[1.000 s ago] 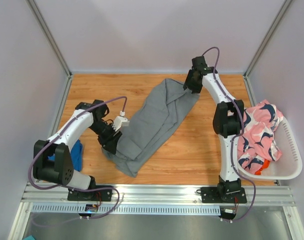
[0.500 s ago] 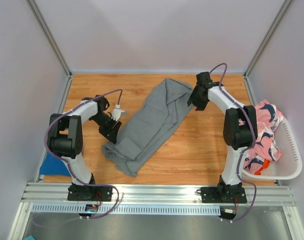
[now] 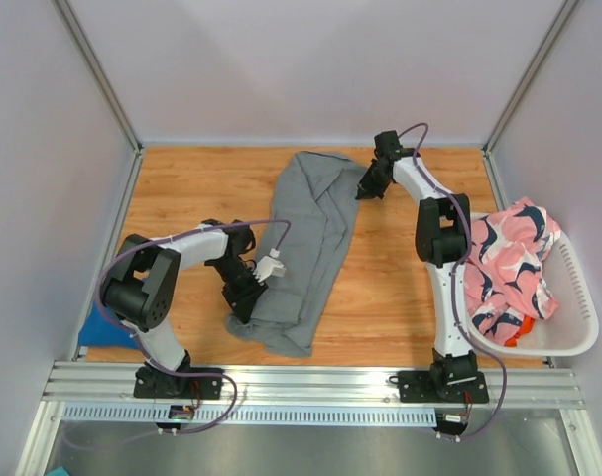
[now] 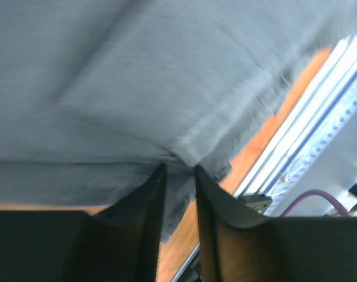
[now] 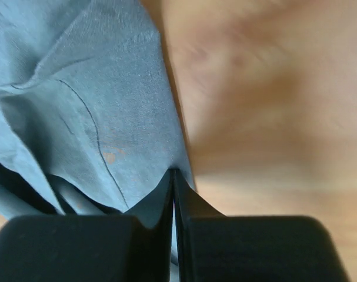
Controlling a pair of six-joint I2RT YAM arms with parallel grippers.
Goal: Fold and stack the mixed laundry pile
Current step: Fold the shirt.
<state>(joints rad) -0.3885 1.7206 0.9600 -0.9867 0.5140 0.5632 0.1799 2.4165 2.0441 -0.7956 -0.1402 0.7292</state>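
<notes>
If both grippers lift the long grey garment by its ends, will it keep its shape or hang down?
Probably it will sag: the grey garment lies in soft folds and creases, so it looks floppy. It seems thin and light, since it puckers where the left gripper touches it. The right gripper holds only an edge, so it might slip.

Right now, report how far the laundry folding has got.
Done: the blue garment lies folded at near left. In hand: the grey garment lies spread long, left gripper at its near end, right gripper pinching its far edge. To do: folding it, the pink patterned garment and orange one in the white basket.
</notes>
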